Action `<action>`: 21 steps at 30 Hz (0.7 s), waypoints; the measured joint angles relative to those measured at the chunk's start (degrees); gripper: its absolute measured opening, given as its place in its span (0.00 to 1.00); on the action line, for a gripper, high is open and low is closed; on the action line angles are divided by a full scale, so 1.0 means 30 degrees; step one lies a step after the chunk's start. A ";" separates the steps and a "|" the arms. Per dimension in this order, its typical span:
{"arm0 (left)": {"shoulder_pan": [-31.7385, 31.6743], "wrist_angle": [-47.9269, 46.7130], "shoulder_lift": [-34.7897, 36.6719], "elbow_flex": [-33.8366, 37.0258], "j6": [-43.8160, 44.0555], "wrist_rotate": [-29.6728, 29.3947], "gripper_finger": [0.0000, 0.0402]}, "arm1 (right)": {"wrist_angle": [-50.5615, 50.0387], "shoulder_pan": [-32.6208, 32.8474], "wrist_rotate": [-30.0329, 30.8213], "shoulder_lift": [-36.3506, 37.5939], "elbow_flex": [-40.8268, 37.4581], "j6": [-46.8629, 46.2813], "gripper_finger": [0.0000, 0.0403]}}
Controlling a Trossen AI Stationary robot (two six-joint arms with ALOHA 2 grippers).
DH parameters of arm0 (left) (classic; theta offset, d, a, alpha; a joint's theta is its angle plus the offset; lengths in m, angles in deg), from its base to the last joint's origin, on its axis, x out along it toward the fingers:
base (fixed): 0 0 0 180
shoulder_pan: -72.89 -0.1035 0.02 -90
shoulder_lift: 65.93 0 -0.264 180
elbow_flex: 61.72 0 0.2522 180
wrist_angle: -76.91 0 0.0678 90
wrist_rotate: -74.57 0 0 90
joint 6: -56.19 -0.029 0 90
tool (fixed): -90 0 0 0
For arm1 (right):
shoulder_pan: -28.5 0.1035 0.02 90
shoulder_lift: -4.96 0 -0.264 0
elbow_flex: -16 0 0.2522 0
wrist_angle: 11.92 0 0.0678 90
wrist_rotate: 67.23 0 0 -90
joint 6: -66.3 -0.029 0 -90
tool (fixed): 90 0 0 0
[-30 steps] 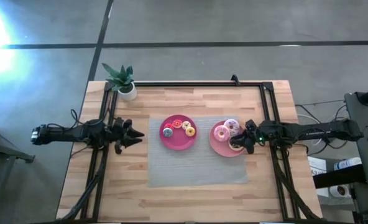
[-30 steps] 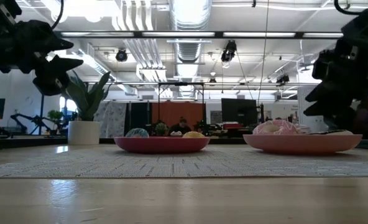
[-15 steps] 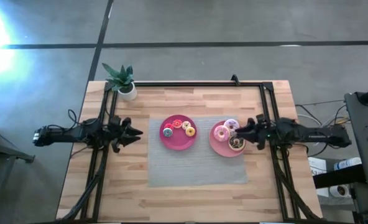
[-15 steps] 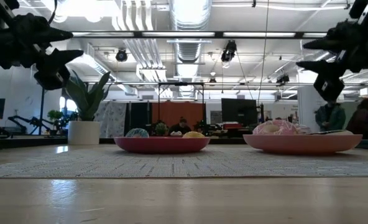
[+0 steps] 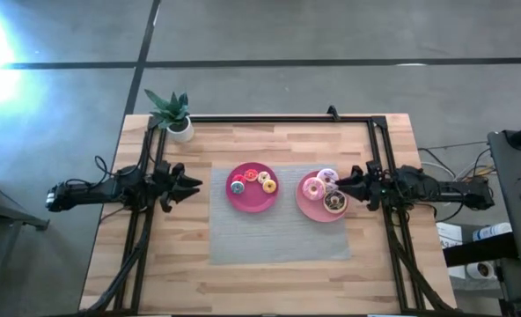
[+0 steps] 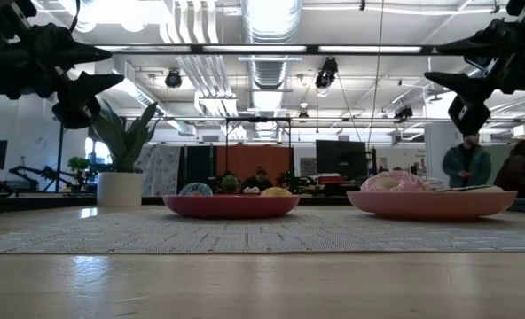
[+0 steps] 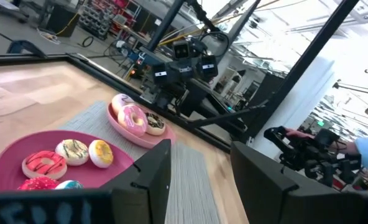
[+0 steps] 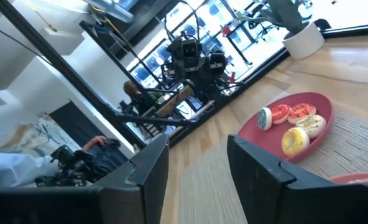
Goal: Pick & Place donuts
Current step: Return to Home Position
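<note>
Two pink plates lie on a grey mat. The left plate [image 5: 252, 201] holds several small donuts [image 5: 262, 181]: red, cream, yellow and blue-white [image 7: 72, 150]. The right plate [image 5: 316, 211] holds a pink donut [image 5: 311, 187], a cream one [image 5: 327, 177] and a brown one [image 5: 335, 202]. My left gripper [image 5: 194, 186] hovers open and empty to the left of the left plate, high above the table [image 6: 113, 65]. My right gripper [image 5: 338, 187] hovers open and empty above the right plate's right side [image 6: 440, 62].
A potted plant [image 5: 174, 114] stands at the far left corner. Black frame rails [image 5: 379, 150] run along the table's sides and far edge. The grey mat [image 5: 278, 238] has bare room toward the near edge. People show in the room beyond the table [image 6: 465, 164].
My right gripper has risen from the right plate, where it stood low over the brown donut, and has drawn back a little toward the table's right edge. The brown donut stays on the plate.
</note>
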 joint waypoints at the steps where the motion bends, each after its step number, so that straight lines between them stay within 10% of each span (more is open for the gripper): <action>1: 0.0005 0.0000 0.0000 0.0000 0.0000 0.0000 0.35 | -0.0018 -0.0007 0.0003 -0.0003 0.0000 -0.0002 0.38; 21: 0.0005 -0.0510 0.0000 0.0007 0.0000 0.0000 0.35 | 0.0004 -0.0007 -0.0004 -0.0423 0.0000 0.0000 0.38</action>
